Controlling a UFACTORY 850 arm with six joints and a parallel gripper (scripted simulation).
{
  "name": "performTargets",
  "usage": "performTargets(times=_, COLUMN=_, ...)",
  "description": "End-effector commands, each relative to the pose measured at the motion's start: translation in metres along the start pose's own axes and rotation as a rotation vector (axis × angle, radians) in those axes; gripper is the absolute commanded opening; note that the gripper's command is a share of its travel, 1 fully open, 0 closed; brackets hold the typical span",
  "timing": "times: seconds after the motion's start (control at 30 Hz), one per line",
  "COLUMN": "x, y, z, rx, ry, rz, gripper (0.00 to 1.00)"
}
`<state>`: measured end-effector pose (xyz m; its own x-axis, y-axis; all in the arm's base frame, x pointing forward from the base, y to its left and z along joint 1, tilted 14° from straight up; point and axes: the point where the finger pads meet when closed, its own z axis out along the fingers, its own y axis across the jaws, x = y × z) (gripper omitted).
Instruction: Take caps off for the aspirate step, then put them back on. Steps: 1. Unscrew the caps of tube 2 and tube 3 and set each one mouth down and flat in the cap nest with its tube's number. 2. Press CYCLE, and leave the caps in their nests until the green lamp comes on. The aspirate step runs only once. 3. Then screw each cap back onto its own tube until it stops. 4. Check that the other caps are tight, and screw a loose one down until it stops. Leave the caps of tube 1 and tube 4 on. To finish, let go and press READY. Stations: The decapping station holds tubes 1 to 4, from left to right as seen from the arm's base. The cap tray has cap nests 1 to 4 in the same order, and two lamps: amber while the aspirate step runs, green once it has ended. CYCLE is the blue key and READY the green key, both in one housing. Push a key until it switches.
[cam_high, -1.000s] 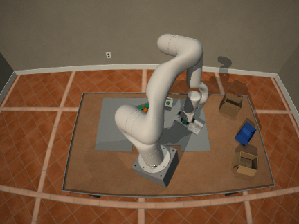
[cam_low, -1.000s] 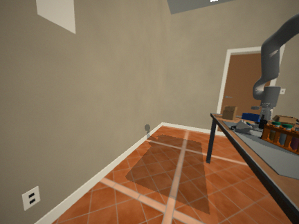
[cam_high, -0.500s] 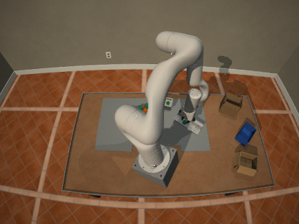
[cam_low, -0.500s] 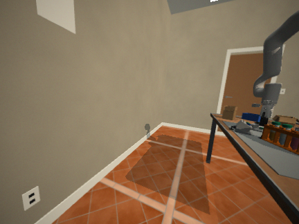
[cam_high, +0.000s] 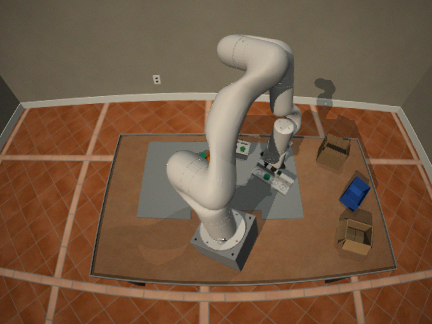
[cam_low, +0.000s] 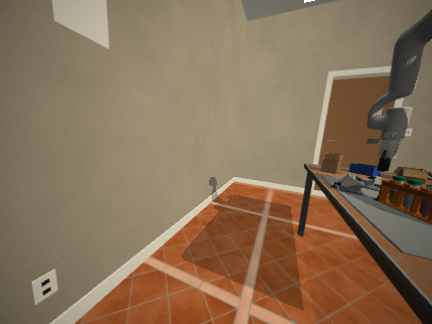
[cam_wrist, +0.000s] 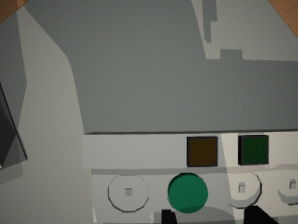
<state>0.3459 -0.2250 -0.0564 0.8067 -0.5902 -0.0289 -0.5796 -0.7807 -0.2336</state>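
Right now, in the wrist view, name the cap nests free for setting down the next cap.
Free: the left nest beside the green cap, and the right nest under the green lamp. Crowded: at the cap, where the open gripper hangs.
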Motion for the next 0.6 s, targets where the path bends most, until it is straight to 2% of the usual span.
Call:
performTargets(times=0.0, x=0.002, y=0.000, z=-0.026, rx=0.005, ry=-0.020, rz=0.001, gripper=0.46)
performTargets(times=0.2, x=0.002, y=0.000, z=-0.054, rx=0.005, ry=-0.020, rz=0.001, gripper=0.46)
performTargets(times=0.43, x=0.002, y=0.000, z=-0.054, rx=0.005, ry=-0.020, rz=0.001, gripper=0.46)
performTargets(times=0.53, x=-0.009, y=-0.022, z=-0.054, rx=0.002, ry=-0.020, rz=0.251, gripper=0.46)
performTargets(times=0.57, x=-0.009, y=-0.022, z=-0.054, rx=0.002, ry=-0.020, rz=0.251, gripper=0.46)
